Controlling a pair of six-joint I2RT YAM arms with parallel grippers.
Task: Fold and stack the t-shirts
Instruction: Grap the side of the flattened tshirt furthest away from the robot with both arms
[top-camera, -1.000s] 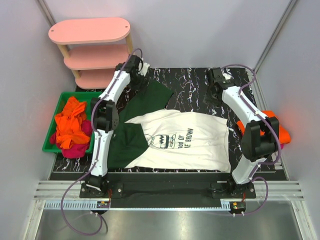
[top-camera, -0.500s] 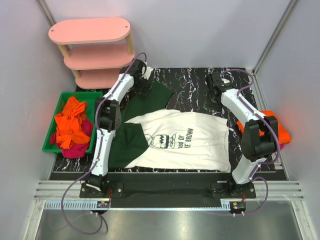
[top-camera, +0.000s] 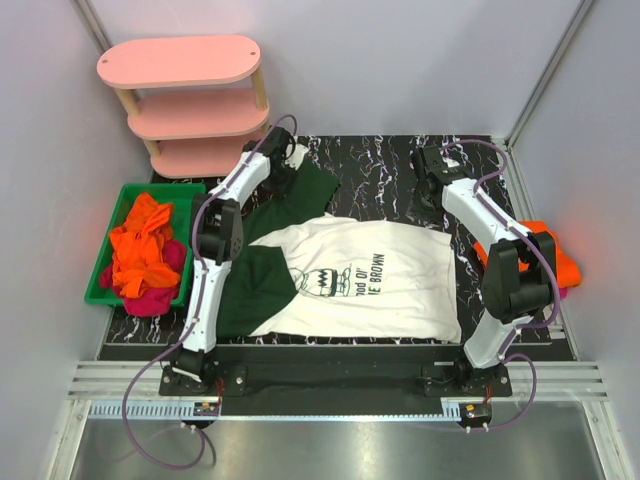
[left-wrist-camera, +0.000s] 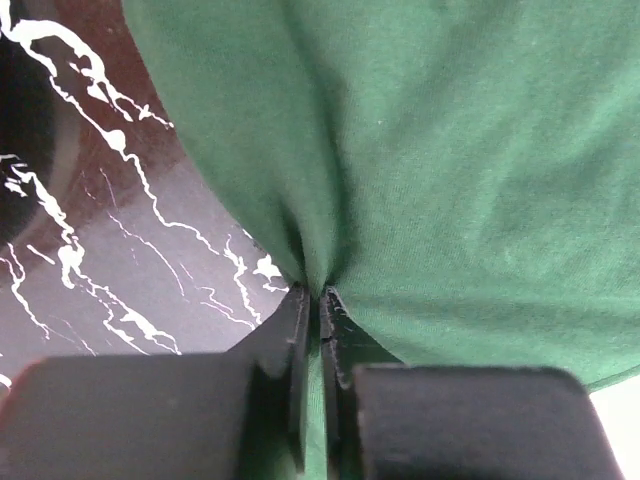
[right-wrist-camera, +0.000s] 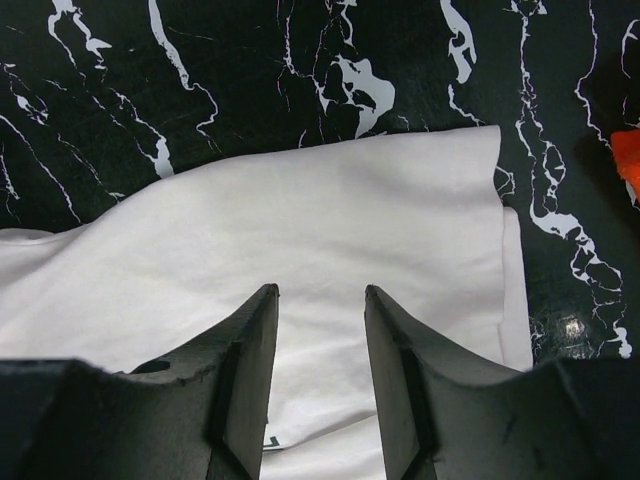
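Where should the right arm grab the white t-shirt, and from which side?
Pinch the far hem corner of the white t-shirt, bringing the open right tool down from above. The cloth lies flat on the table and that corner's free edges are exposed, so a finger could likely slip under.

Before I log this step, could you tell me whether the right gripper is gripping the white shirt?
No, the right gripper stands open above the white shirt, clamping nothing.
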